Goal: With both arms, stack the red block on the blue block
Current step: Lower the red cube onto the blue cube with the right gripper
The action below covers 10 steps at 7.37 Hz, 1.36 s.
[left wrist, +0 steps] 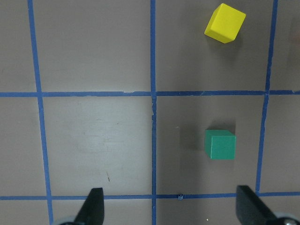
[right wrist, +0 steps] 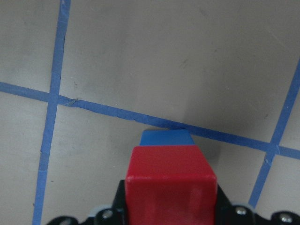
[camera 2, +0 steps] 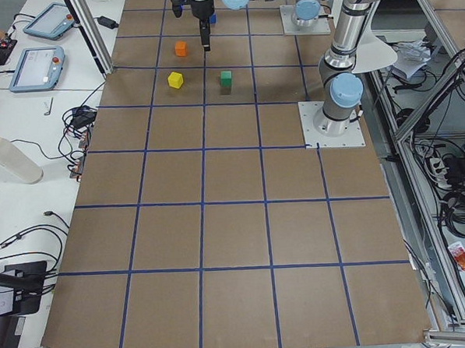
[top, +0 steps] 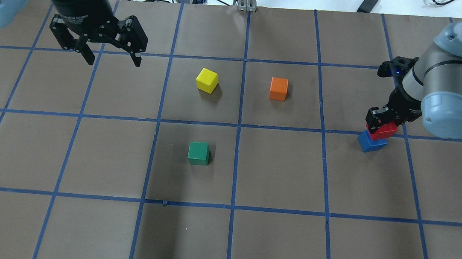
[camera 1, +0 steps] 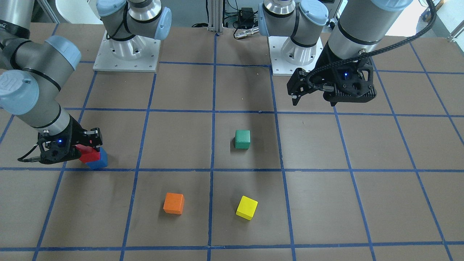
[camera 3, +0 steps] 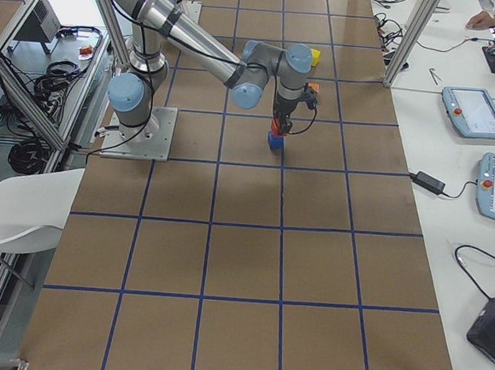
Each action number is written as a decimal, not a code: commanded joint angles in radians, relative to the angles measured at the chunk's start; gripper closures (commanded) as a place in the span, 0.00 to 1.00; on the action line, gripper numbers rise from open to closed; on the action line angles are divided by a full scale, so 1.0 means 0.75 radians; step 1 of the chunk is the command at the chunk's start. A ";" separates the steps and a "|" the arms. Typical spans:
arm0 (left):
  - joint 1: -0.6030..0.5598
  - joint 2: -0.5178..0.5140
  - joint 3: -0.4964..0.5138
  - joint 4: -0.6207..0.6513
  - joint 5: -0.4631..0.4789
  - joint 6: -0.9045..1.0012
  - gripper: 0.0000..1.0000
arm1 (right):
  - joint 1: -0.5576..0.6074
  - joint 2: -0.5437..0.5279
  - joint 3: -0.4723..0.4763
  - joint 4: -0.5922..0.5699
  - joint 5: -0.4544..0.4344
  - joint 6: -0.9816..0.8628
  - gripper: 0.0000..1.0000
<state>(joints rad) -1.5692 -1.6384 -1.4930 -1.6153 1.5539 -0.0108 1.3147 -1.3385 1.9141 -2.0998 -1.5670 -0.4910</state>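
Observation:
The red block [top: 382,131] is held just above the blue block [top: 370,142] at the table's right side, slightly offset. My right gripper [top: 380,121] is shut on the red block [camera 1: 87,154], with the blue block [camera 1: 98,160] under it on the table. In the right wrist view the red block [right wrist: 171,180] fills the jaws and the blue block [right wrist: 166,138] peeks out beyond it. My left gripper [top: 111,59] is open and empty, raised over the far left of the table [camera 1: 313,99].
A green cube [top: 199,152] stands near the middle. A yellow cube [top: 207,80] and an orange cube [top: 278,89] stand farther out. The left wrist view shows the green cube [left wrist: 220,144] and the yellow cube [left wrist: 225,23] above it. Blue tape lines grid the brown table.

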 commanded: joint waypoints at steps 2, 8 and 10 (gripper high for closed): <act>0.000 0.000 -0.004 0.000 0.000 -0.002 0.00 | 0.000 0.005 0.017 -0.004 -0.005 -0.006 1.00; 0.000 -0.002 0.001 0.000 0.002 -0.002 0.00 | 0.000 0.003 0.041 -0.015 -0.023 0.000 1.00; 0.000 0.000 0.001 0.000 0.000 -0.002 0.00 | 0.000 0.003 0.039 -0.015 -0.021 0.000 1.00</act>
<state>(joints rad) -1.5693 -1.6396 -1.4926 -1.6153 1.5544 -0.0123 1.3146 -1.3361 1.9448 -2.1105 -1.5842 -0.4909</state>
